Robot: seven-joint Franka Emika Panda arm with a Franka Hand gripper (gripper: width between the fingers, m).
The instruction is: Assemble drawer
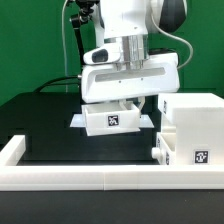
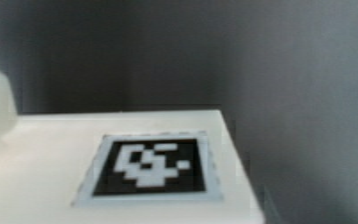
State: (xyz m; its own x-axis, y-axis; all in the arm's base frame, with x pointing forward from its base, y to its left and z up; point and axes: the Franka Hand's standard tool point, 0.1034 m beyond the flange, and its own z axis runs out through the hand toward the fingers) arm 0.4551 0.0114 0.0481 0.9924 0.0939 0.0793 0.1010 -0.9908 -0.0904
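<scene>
drawer tray (image 1: 112, 119) (tag facing camera) level, long axis left-right, in end effector (image 1: 128, 100).

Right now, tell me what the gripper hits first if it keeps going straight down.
The gripper holds the small white tray, so the bottom of that tray would meet the table first. The fingers are already closed on the tray's wall.

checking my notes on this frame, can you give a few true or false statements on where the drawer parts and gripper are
1. The gripper holds a small tray, away from the large box. True.
2. The large box stands toward the exterior view's left. False: it is at the right.
3. The small tray shows a black-and-white tag. True.
4. The large box carries no tags. False: it shows a tag on its front.
5. The table is white. False: it is black, with a low white border wall.
</scene>
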